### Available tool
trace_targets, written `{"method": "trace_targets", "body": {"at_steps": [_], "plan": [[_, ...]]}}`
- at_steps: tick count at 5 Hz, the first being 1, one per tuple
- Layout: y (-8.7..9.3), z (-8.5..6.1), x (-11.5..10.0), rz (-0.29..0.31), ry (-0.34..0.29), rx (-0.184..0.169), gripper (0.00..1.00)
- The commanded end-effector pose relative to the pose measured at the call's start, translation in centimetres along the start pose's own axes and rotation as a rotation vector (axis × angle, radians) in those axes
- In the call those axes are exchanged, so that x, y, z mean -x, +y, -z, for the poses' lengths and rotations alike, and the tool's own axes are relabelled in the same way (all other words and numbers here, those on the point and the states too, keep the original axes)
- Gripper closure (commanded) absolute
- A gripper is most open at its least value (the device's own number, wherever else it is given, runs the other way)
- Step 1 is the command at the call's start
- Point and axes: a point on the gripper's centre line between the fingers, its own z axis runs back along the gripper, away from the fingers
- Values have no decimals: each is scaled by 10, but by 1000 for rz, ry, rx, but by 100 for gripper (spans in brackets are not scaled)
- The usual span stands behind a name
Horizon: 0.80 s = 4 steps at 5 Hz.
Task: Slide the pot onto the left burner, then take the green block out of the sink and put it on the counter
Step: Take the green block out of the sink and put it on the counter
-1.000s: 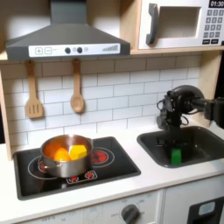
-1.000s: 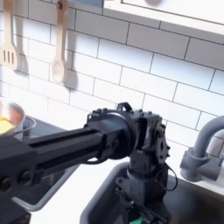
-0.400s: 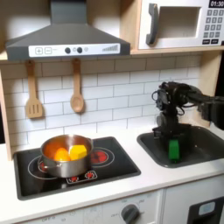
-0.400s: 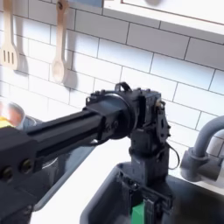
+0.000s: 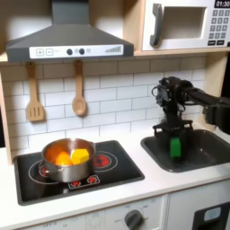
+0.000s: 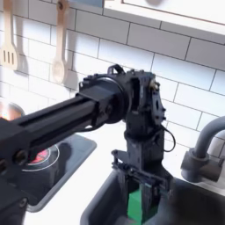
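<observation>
The gripper [image 5: 175, 144] hangs straight down over the sink [image 5: 212, 158], its fingers [image 6: 151, 195] closed on either side of the green block [image 5: 176, 146], so it is grasping the block; in the first exterior view the block sits a little left of the sink's middle, level with the rim, which suggests it is lifted off the basin floor, though its underside cannot be made out. The vertical wrist makes sense: it lets the block clear the sink wall without scraping. In the second exterior view the block [image 6: 137, 200] shows as a green strip between the dark fingers, with the faucet [image 6: 204, 146] at 3 o'clock of the arm. The pot [image 5: 68, 159] rests on the cooktop's left burner, at 9 o'clock of the gripper and well apart from it, so the first part of the job looks done. What remains is probably to carry the block over the rim and set it on the counter [image 5: 153, 182], the cream strip at 6 o'clock of the sink.
</observation>
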Motion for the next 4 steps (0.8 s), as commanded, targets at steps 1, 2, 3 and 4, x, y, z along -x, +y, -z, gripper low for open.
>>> {"method": "trace_targets", "body": {"at_steps": [1, 2, 3, 4], "plan": [[0, -16, 5, -41, -21, -6, 100], [0, -32, 11, -58, -44, -17, 100], [7, -41, 15, -96, -53, 0, 100], [29, -47, 20, -136, -75, -48, 100]]}}
